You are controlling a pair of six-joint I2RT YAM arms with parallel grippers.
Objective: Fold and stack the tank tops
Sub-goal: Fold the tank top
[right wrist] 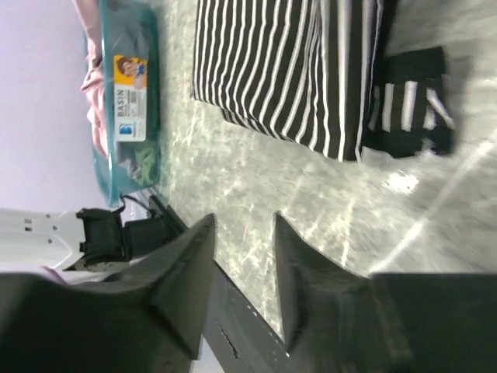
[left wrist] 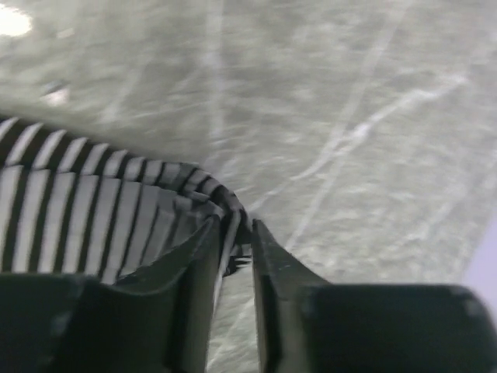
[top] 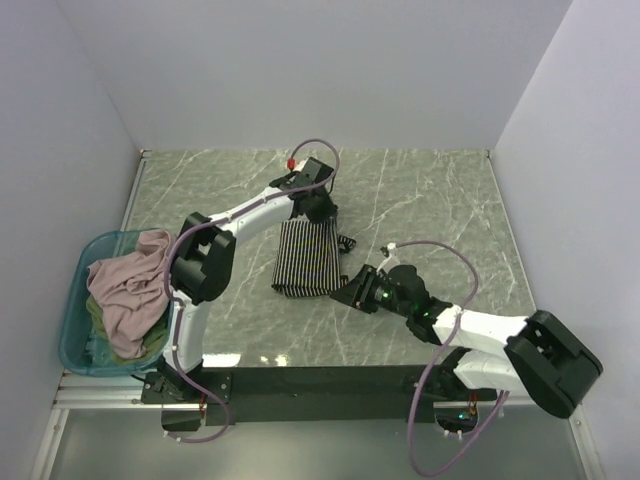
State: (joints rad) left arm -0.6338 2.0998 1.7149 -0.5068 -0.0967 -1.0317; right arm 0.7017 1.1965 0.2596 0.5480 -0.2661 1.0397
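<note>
The striped tank top [top: 305, 257] lies folded into a narrow rectangle mid-table, a dark strap end [top: 348, 241] sticking out on its right. My left gripper [top: 322, 210] is at its far right corner, opening to let go of a pinch of the striped cloth [left wrist: 224, 203]. My right gripper [top: 352, 292] is open and empty, just off the near right corner; its wrist view shows the striped top [right wrist: 287, 66] ahead of the fingers. A dusty pink tank top [top: 130, 285] and a pale green one [top: 95, 318] lie heaped in the tub.
A teal plastic tub [top: 72, 315] stands at the table's left near corner, with a label on its side in the right wrist view [right wrist: 128, 97]. White walls close the table on three sides. A dark rail [top: 330, 380] runs along the near edge.
</note>
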